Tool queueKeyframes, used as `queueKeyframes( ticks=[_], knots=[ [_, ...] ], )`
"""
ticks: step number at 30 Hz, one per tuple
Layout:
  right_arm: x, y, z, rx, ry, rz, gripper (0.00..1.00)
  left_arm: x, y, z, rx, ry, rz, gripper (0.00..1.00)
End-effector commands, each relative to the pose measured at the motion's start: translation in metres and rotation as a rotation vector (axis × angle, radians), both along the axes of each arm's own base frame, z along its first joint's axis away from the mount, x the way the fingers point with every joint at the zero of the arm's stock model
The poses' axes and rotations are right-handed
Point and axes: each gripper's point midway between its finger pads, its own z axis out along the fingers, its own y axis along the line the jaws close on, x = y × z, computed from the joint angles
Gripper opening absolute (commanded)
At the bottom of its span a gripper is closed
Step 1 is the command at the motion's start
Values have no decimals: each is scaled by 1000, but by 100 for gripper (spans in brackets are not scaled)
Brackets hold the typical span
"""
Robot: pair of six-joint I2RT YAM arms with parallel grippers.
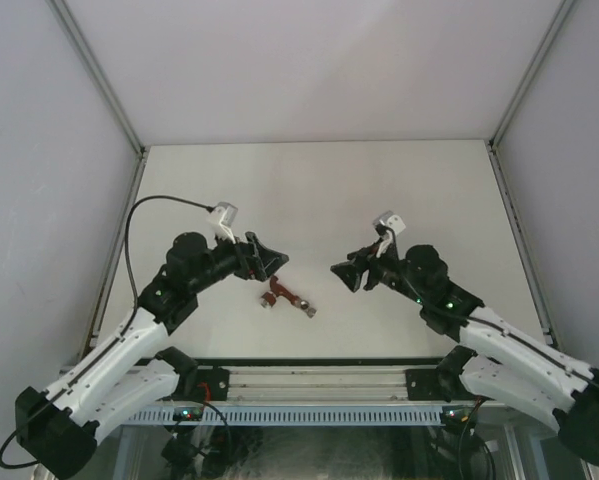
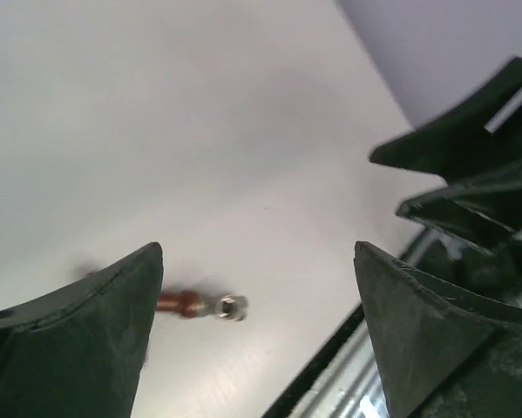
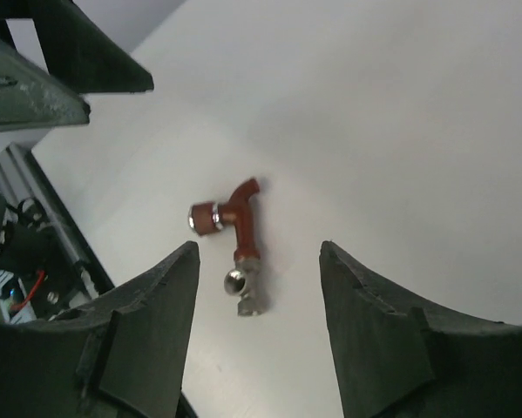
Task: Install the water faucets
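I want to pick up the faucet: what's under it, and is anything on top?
The water faucet lies straight on the white table, nothing on top of it. Its underside itself is hidden.

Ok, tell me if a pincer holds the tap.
No, the tap lies on the table, touching neither left pincer nor right pincer.

The white table (image 1: 379, 190) bears the water faucet (image 1: 282, 295), which lies flat on its side a little beyond the aluminium rail (image 1: 309, 378), about level with the rail's middle. The faucet's grey metal fitting (image 1: 307, 309) is its end nearest the rail.
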Motion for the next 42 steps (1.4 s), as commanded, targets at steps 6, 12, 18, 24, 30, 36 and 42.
queueKeyframes(
  ticks=[6, 12, 18, 24, 30, 36, 42],
  knots=[
    [1, 61, -75, -154, 115, 188, 63, 37, 50, -100, 73, 261, 334, 100],
    [-2, 98, -114, -278, -1, 287, 64, 36, 48, -132, 70, 362, 347, 100],
    [3, 127, -147, -338, -32, 324, 63, 35, 51, -148, 84, 397, 356, 100],
    [-7, 139, -177, -474, -59, 349, 58, 31, 58, -156, 86, 406, 365, 100],
    [-18, 126, -198, -537, 36, 319, 54, 28, 61, -160, 80, 402, 369, 100],
    [-24, 116, -208, -568, 74, 305, 55, 24, 60, -159, 78, 393, 349, 99],
    [-28, 105, -199, -513, 91, 315, 58, 18, 58, -158, 79, 389, 319, 98]
  ],
)
